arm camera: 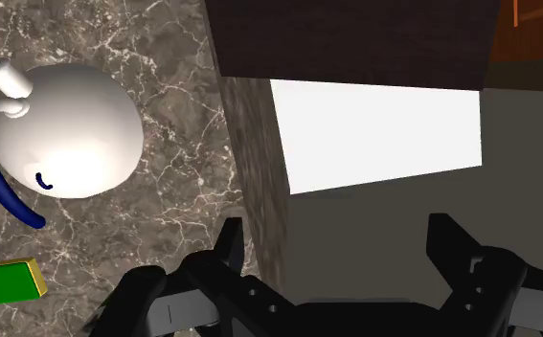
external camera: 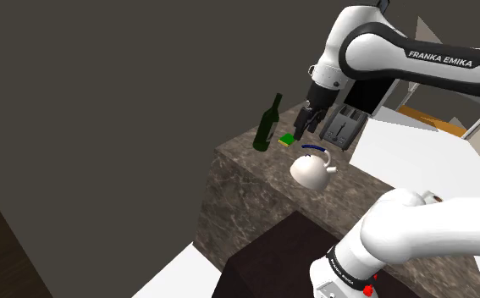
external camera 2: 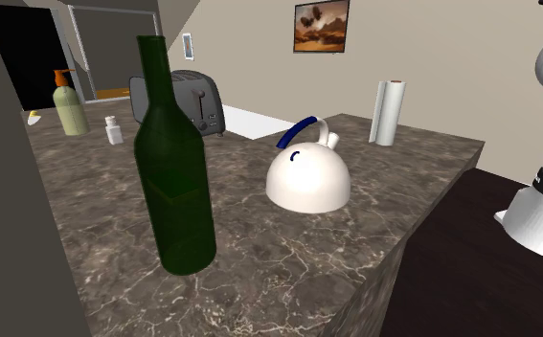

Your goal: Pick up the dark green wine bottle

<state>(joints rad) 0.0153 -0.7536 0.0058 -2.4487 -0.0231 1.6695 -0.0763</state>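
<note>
Your gripper (external camera: 307, 121) hangs open and empty in the upper middle of the shoulder view, its fingers (arm camera: 229, 247) spread wide. The dark green wine bottle (external camera: 269, 125) stands upright just to its left, near the marble counter's (external camera: 255, 182) far corner, beyond the white kettle (external camera: 310, 168). Expect it to be rigid, weighty, slick, breakable and easily tipped. Clasp the broad body low, not the neck.

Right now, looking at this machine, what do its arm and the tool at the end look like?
The arm is made of rounded, glossy white segments with dark grey bands at the joints. One dark band carries white lettering reading FRANKA EMIKA, and a small red mark sits near the base. The tool is all black and blocky, with two short fingers.
</note>
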